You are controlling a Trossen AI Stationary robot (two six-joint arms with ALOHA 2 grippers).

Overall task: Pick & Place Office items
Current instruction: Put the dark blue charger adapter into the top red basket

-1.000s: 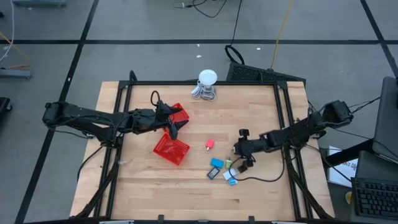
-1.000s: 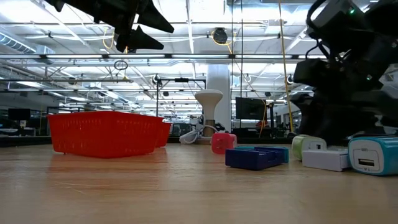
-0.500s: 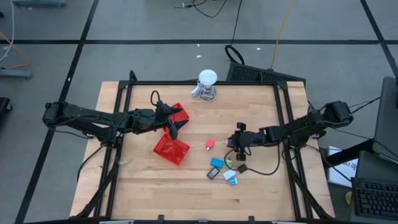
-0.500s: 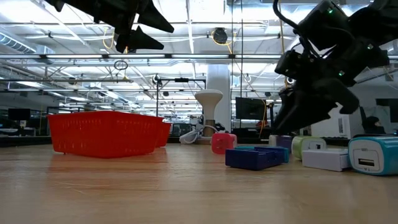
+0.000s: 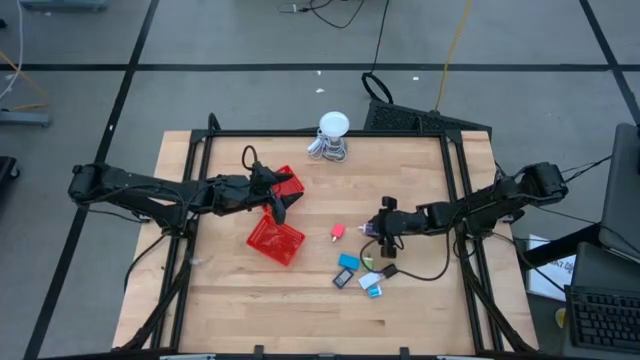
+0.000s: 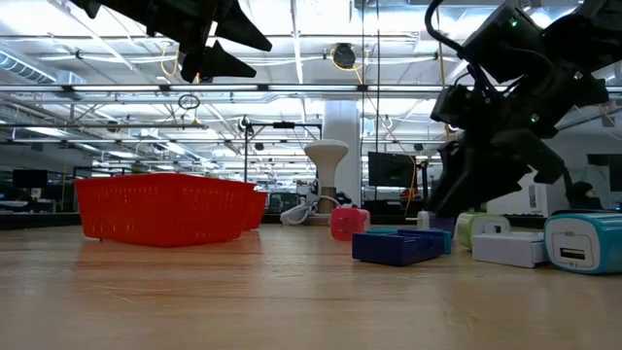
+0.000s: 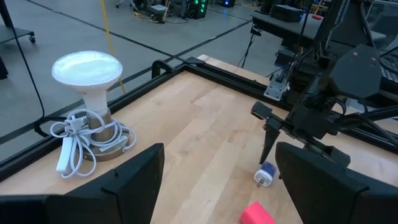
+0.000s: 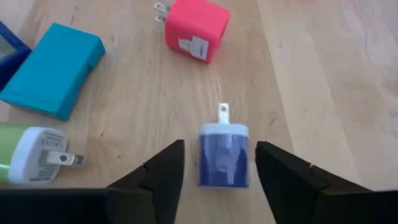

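Observation:
My right gripper (image 8: 219, 145) is open and points down at a slant. Its fingers stand on either side of a small blue plug-in charger (image 8: 224, 159) without touching it. The charger lies flat on the wood, prongs pointing away from the gripper. A pink charger (image 8: 198, 30) lies just beyond, and a teal block (image 8: 53, 68) and a green-and-white plug (image 8: 28, 155) lie beside it. More small items lie in a cluster (image 5: 356, 273) nearer the front. My left gripper (image 7: 217, 186) hangs open above the red baskets (image 5: 275, 240), holding nothing.
A second red basket (image 5: 288, 183) sits under the left arm. A white round-headed gadget with coiled cable (image 5: 333, 137) stands at the far edge. A black cable (image 5: 420, 275) loops on the table by the right arm. Bare wood shows along the near edge.
My right gripper has swung from beside the item cluster toward the table's far edge and a little left. The blue charger now lies on the wood between its fingers. The black cable has shifted with the arm.

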